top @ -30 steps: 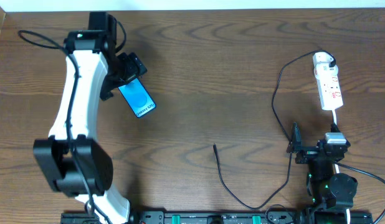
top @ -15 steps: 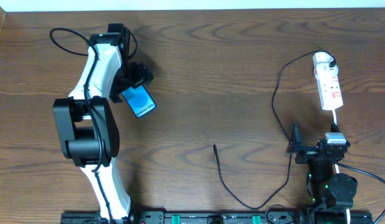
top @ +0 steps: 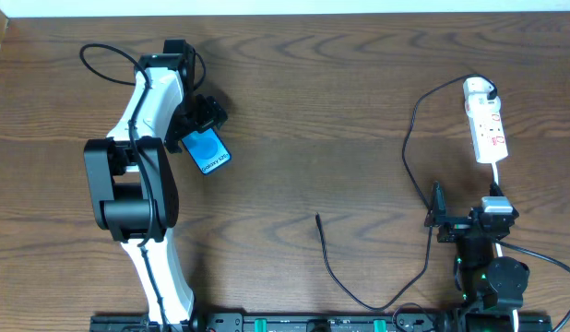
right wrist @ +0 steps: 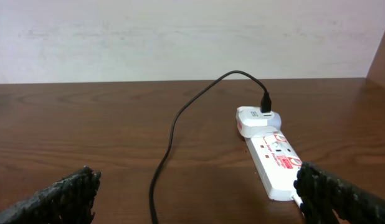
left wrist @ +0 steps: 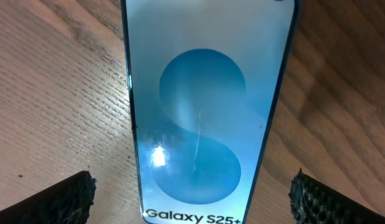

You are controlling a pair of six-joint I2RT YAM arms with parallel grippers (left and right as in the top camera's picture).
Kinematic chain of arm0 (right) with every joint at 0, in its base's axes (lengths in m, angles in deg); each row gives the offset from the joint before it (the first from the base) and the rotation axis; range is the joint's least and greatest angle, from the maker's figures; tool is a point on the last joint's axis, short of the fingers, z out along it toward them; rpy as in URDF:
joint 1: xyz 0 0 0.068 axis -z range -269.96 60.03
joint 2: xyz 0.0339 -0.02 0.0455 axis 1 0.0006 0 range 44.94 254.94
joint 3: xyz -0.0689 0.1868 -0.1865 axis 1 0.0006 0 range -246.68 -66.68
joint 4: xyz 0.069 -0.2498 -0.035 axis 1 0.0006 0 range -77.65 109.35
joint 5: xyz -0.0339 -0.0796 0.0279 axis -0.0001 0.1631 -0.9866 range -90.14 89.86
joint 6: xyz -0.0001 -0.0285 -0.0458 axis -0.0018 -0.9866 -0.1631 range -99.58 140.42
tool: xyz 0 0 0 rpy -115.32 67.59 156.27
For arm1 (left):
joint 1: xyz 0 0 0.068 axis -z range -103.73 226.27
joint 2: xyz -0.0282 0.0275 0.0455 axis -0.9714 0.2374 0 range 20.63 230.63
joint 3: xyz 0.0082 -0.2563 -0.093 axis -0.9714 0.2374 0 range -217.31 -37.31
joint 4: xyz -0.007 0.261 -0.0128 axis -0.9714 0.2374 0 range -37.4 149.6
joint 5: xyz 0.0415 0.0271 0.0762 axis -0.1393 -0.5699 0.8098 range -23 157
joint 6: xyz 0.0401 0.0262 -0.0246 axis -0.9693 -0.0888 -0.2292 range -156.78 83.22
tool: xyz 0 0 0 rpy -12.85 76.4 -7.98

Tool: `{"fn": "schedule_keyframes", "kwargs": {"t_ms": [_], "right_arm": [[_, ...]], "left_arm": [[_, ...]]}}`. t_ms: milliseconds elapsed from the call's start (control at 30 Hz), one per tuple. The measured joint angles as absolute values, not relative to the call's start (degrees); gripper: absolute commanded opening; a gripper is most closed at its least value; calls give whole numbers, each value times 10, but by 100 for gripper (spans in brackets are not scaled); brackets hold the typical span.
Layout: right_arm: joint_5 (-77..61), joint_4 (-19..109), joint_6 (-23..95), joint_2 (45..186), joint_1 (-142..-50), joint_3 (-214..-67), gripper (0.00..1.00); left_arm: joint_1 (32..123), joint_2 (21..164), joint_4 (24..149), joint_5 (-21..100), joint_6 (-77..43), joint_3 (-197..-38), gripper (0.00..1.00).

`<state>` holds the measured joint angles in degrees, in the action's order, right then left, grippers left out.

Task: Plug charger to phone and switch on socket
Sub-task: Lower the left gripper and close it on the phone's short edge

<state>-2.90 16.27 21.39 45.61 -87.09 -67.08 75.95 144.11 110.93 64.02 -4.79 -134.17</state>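
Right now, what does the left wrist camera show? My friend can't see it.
A phone with a bright blue screen reading "Galaxy S25+" fills the middle, lying on a brown wooden table. The left end effector is open, one black fingertip in each bottom corner.

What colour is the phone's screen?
The phone shows light blue with a darker S; clearest in left wrist view.

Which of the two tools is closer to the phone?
The left tool: its open fingers stand on either side of the phone. The right tool is far away, facing the socket.
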Motion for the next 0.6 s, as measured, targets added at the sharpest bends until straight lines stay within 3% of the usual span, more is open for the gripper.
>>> {"fn": "schedule_keyframes", "kwargs": {"t_ms": [600], "right_arm": [[-29,163,214,456,-871,-671,99]], "left_arm": [[759,1442,1050,644,-44,-1296,100]]}}
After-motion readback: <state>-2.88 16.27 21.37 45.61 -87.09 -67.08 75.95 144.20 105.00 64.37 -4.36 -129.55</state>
